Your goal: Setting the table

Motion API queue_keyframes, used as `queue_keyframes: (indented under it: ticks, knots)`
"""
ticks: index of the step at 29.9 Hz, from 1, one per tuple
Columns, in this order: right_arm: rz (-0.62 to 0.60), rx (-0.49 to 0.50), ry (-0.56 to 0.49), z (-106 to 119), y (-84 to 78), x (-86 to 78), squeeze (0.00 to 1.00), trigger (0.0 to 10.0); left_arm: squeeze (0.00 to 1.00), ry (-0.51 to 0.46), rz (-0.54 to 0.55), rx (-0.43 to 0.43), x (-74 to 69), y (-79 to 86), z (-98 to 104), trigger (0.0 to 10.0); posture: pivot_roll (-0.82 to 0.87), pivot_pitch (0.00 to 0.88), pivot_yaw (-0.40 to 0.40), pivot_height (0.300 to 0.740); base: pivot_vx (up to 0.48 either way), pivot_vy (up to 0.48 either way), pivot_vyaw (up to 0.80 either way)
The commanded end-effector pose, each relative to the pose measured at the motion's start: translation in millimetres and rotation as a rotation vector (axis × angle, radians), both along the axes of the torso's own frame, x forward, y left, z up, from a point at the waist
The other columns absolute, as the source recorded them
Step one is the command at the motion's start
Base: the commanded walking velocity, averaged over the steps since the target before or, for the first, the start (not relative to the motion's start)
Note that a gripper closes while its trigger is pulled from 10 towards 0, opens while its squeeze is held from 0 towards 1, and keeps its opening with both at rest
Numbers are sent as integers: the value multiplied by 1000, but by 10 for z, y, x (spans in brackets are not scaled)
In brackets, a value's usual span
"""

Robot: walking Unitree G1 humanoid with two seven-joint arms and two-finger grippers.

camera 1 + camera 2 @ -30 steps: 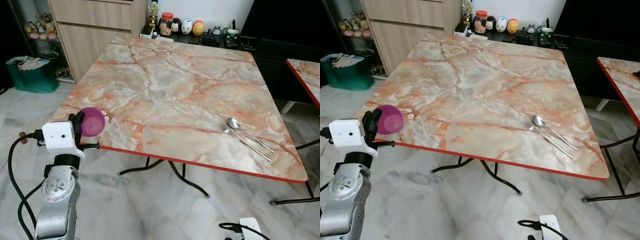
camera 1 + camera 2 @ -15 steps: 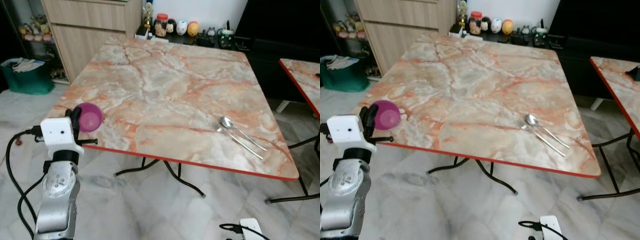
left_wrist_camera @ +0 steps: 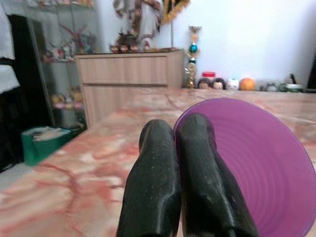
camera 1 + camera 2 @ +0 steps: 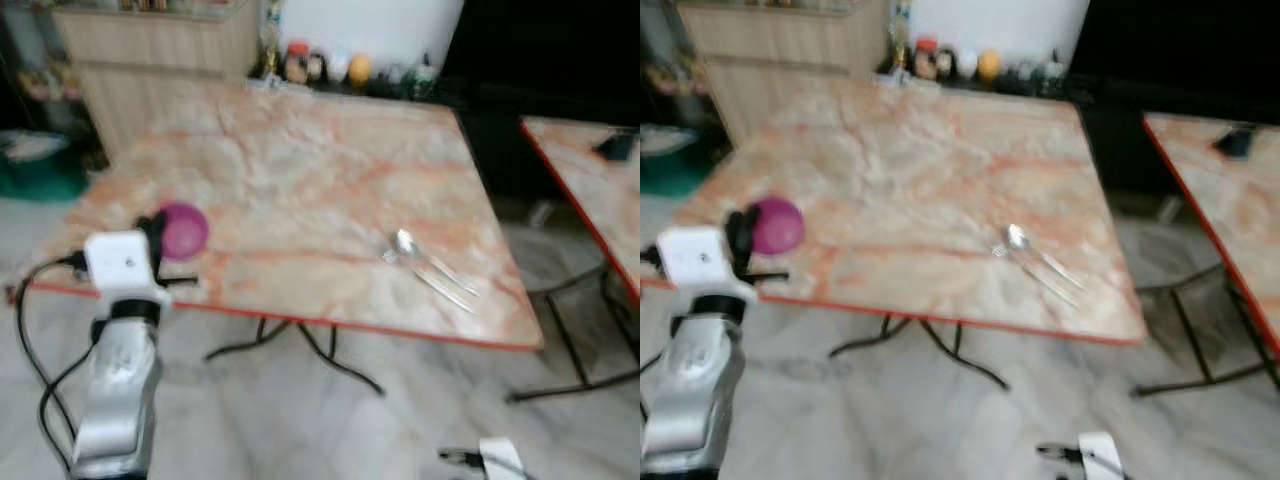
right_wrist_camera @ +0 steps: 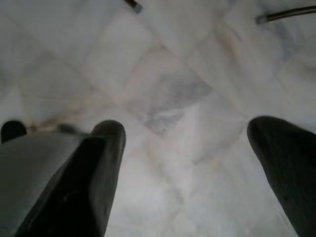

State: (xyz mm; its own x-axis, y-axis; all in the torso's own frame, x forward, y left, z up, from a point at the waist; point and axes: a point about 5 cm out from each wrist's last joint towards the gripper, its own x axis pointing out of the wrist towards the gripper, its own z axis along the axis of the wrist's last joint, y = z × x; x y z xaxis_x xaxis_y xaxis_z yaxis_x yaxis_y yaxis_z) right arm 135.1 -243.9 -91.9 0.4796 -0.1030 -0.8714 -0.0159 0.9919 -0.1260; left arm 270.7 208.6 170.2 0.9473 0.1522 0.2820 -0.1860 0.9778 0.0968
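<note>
Marble-patterned and edged in red, the surface point(image 4: 300, 190) carries a purple bowl point(image 4: 183, 230) at its near left corner, where the left gripper point(image 3: 177, 143) holds it with both black fingers pressed together on the rim. Well apart from the bowl, a spoon point(image 4: 420, 258) and a fork point(image 4: 432, 284) lie side by side toward the near right edge, and small jars and figurines point(image 4: 320, 68) stand on a low unit beyond the far edge. Hanging low, the right gripper point(image 5: 182, 148) has its fingers spread wide over the pale tiled floor point(image 5: 168, 94).
</note>
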Motion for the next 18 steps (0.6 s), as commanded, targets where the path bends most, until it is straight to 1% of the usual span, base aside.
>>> queue_keyframes:
  ticks: [1,18]
  knots:
    - [-14,-9,-5,13,-49,-4,0,10000,0,-21,-21,7,31,-54,40,10000,94,0,-79,740,0,-319,0]
    - [-17,9,-7,-6,1,-25,0,10000,0,-4,-51,-4,72,-97,-10,10000,98,0,-73,740,0,-316,0]
